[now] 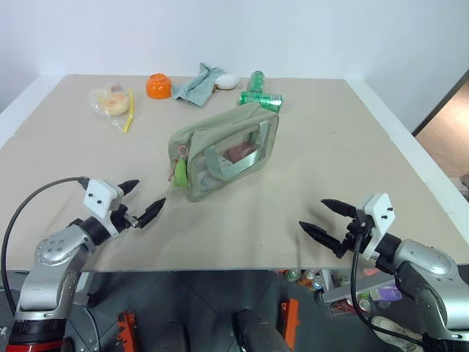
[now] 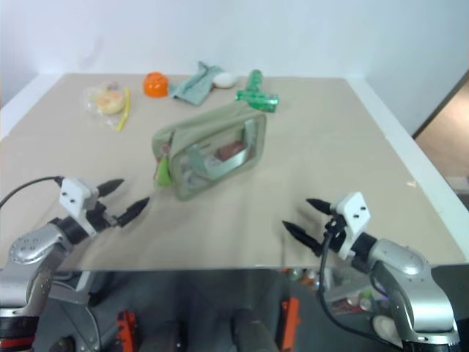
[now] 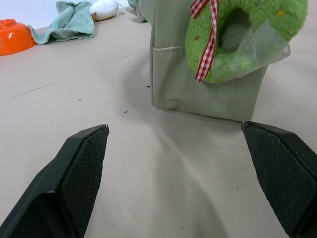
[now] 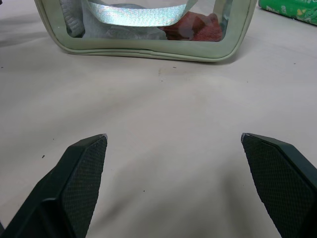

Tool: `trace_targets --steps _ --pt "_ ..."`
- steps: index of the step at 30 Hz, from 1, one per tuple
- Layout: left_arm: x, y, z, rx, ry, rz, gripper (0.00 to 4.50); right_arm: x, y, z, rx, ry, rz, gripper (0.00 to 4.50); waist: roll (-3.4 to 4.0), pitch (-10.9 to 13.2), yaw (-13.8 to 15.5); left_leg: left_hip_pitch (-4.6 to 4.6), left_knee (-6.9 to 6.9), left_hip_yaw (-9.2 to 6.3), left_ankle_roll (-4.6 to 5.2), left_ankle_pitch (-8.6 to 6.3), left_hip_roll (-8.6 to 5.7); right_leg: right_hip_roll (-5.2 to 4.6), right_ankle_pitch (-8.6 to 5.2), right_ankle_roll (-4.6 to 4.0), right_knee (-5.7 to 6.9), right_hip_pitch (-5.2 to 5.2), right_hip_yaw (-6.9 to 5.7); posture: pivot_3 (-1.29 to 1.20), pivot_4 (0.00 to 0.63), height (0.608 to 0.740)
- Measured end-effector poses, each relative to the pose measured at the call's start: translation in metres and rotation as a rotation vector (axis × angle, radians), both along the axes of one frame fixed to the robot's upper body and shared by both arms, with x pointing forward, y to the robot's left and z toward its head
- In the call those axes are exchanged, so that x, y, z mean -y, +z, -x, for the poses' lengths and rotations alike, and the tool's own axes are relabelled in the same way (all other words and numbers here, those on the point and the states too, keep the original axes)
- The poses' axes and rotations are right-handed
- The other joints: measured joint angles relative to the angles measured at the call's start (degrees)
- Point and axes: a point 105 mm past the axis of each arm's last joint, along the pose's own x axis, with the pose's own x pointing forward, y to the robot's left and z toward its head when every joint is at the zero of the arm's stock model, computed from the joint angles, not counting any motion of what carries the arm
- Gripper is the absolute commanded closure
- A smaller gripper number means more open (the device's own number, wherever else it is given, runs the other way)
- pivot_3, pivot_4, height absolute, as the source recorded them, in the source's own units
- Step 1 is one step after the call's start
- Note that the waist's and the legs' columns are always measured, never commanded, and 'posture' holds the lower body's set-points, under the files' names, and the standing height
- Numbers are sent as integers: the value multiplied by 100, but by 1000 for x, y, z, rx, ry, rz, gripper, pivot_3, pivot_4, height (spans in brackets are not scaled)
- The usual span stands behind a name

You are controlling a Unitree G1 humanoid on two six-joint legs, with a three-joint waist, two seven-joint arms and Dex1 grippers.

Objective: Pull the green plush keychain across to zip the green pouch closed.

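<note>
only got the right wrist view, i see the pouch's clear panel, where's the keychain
Observer: The keychain hangs at the pouch's left end, facing the left gripper.
Operator: left gripper holding anything
Observer: No, it is open and short of the pouch.
Operator: what's behind the pouch
Observer: Two green cans, a teal rag and an orange bowl at the table's far side.

Both end effectors (image 1: 142,200) (image 1: 323,218) agape (arms low)
</note>
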Motion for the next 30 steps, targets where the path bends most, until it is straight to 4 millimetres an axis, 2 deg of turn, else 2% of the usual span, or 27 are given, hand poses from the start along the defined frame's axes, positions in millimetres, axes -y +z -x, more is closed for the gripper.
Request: trace_targets --steps 4,7,17,22,26,28,30 --pt "-2 -1 2 8 1 36 54 -1 7 -8 8 14 -17 0 2 1 -30 4 3 11 0 0 2 0 5 -3 0 0 4 0 150 740" --pt "-5 -11 7 -9 -18 53 54 -4 17 -13 18 31 -34 0 2 1 -32 4 4 5 0 0 5 5 5 -5 1 1 2 0 150 740" --pt "-15 -23 12 -16 -31 77 54 -4 14 -13 -3 26 -39 0 2 1 0 0 4 0 0 0 6 7 3 -5 1 -1 1 0 150 740" --pt "-17 -21 10 15 -38 72 54 -5 13 -13 -4 28 -24 0 2 1 12 -1 6 1 0 0 7 8 4 -5 1 -1 1 0 150 740" --pt "-18 -11 7 62 -52 55 54 -6 15 -13 31 42 20 0 2 1 17 -1 6 3 0 0 7 7 4 -5 1 -2 1 0 150 740" --pt "-22 -6 11 82 -61 41 54 -12 22 -16 68 84 54 0 5 3 -17 -1 6 8 0 0 10 8 5 -6 2 -6 2 0 150 740" --pt "-21 -3 21 82 -95 23 54 -19 48 -23 151 151 99 0 18 16 -85 -2 9 39 -1 -1 19 3 15 -11 4 -20 10 0 150 740"
